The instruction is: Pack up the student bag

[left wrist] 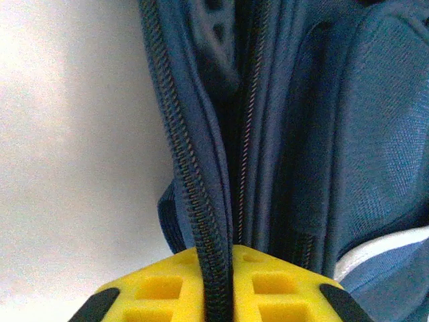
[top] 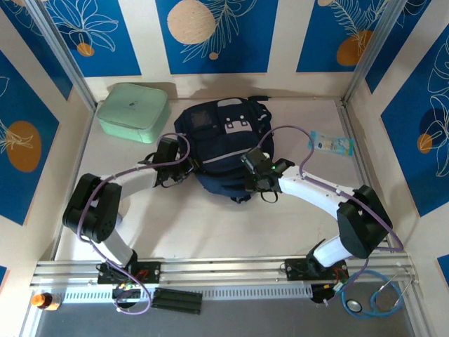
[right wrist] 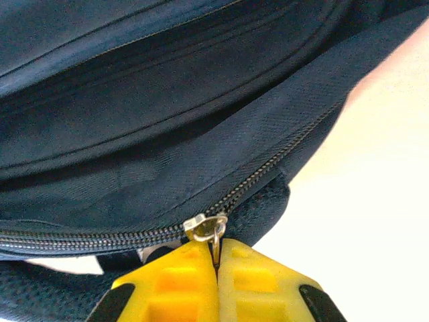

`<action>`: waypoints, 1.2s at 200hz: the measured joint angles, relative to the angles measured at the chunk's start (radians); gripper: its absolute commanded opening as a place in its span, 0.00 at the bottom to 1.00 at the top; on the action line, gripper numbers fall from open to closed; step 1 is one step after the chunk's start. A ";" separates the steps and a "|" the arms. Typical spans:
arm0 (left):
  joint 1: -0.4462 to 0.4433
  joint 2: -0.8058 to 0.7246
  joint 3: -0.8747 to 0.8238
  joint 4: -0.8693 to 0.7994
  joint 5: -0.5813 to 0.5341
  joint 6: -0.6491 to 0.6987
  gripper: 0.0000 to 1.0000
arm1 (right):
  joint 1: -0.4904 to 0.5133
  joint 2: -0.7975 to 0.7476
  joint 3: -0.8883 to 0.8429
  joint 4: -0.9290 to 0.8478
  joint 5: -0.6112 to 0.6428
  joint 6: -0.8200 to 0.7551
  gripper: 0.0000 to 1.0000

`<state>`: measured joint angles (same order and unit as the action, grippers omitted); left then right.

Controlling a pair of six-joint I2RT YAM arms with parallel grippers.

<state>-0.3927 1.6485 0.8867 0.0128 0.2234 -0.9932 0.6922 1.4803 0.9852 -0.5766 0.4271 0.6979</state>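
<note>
1. Since the student bag (top: 224,137) is soft navy fabric, it will likely sag and fold under any pull; it lies mid-tabletop (top: 210,225), between both arms.
2. Judged light while slack; best holds: zip pull (right wrist: 213,231) and the stiffer zip edge (left wrist: 201,201), not loose cloth.
3. Grip: right pincer (right wrist: 216,261) pressed together on the zip pull; left pincer (left wrist: 224,268) pinching the zip edge.
4. Labels: white patches (top: 238,126) on front pocket; writing too small to read; no brand legible.
</note>
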 measured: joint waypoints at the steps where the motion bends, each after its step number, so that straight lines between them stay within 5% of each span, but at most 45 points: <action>1: 0.000 0.001 0.001 0.000 -0.002 0.002 0.21 | 0.000 0.000 0.000 0.000 -0.002 0.000 0.00; 52: 0.060 0.005 0.018 -0.045 -0.063 0.076 0.54 | 0.038 0.039 0.016 0.123 -0.134 -0.064 0.00; 97: 0.068 -0.150 0.001 -0.127 -0.094 0.067 0.67 | 0.095 0.166 0.131 0.206 -0.217 -0.111 0.00; 135: 0.035 -0.260 -0.048 -0.165 -0.095 -0.024 0.65 | 0.137 0.244 0.205 0.259 -0.288 -0.130 0.00; 240: -0.022 -0.169 -0.042 -0.253 -0.129 -0.205 0.52 | 0.176 0.293 0.231 0.303 -0.357 -0.156 0.00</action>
<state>-0.4149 1.4796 0.8452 -0.2398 0.0940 -1.1980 0.8680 1.7733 1.2160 -0.2737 0.0704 0.5419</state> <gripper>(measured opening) 0.531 0.055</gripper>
